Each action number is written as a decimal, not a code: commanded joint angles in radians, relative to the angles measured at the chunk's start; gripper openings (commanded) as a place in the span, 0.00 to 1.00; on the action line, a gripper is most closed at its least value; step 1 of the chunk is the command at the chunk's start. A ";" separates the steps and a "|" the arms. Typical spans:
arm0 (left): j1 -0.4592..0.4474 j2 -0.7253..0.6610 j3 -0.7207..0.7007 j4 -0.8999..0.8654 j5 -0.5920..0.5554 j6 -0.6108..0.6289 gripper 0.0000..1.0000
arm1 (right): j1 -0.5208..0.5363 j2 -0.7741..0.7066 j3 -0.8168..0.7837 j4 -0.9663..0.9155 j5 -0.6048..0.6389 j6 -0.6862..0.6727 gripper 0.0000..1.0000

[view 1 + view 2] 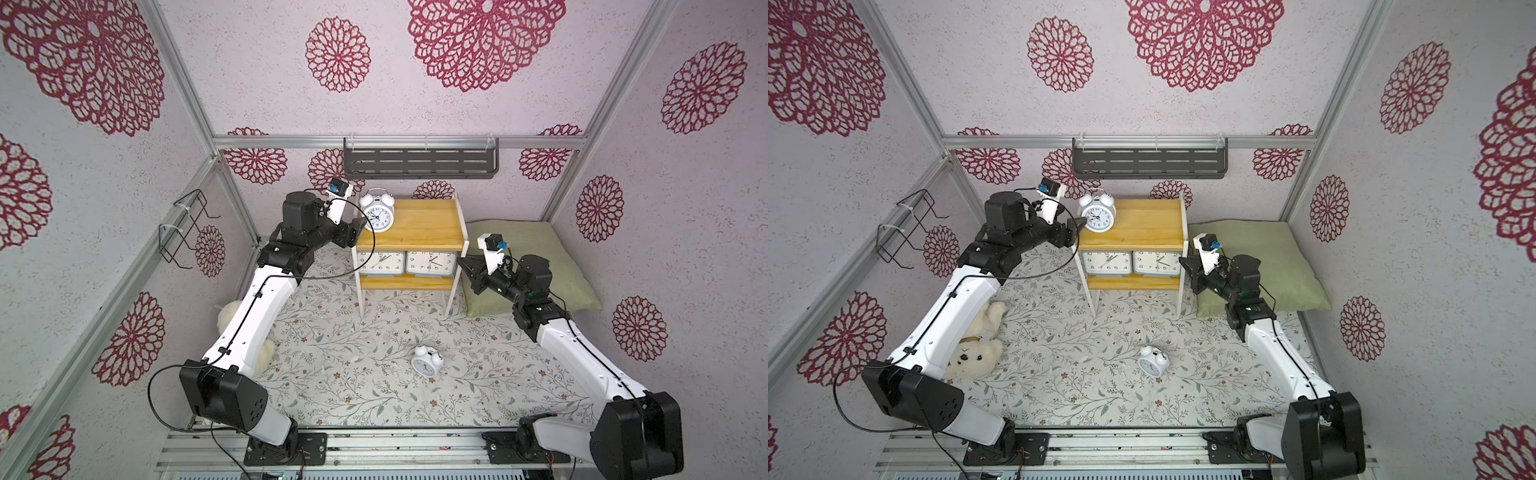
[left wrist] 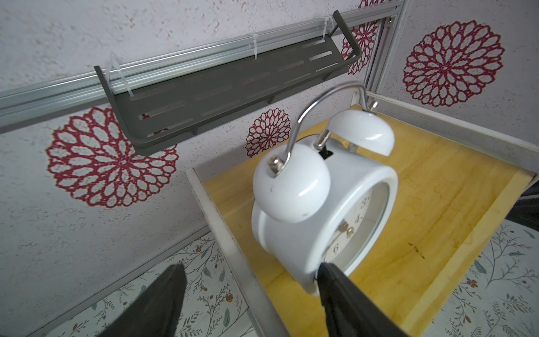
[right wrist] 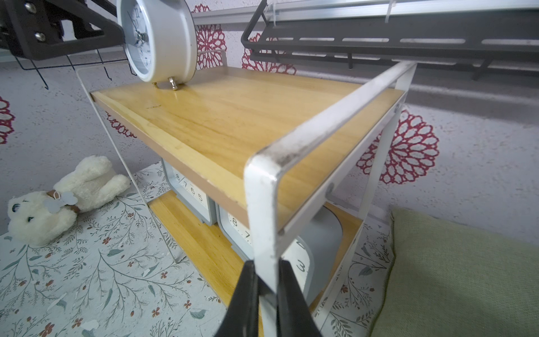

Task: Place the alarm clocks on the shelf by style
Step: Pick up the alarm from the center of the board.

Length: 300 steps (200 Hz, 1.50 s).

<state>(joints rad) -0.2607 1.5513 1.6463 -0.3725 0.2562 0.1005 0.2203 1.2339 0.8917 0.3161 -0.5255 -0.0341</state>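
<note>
Three of four clocks on the shelf in both top views: two grey clocks side by side on its lower board, first twin-bell clock upright at the left edge of its top board. Second twin-bell clock alone on the tabletop, well in front of the shelf. Left pincer at the shelf's left edge, right pincer at its right front leg.

From the left wrist: left pincer spread wide, gripping nothing, one finger touching the first twin-bell clock at its front rim, the other clear off the shelf's side. Likely hazard: snagging that rim on pulling back, tipping the clock or dragging it over the nearby board edge.

From the right wrist: right pincer clamped on the shelf's white frame leg. Hazard there: jolting or shifting the shelf with the grip unreleased, toppling the first twin-bell clock and shaking the grey clocks below.
</note>
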 commanded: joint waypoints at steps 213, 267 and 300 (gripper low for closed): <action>0.002 -0.386 -0.312 0.065 0.021 -0.032 0.88 | 0.001 -0.221 -0.084 -0.112 0.102 -0.008 0.61; -0.018 -0.535 -0.541 0.109 0.017 -0.142 0.86 | 0.013 -0.462 -0.281 -0.197 0.049 0.093 0.62; -0.054 -0.593 -0.670 0.131 0.011 -0.188 0.85 | 0.073 -0.564 -0.366 -0.283 0.060 0.163 0.62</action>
<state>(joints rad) -0.2874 0.9932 1.0393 -0.2813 0.2672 -0.0299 0.2508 0.7261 0.5579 0.0971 -0.4526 0.0483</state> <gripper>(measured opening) 0.855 0.621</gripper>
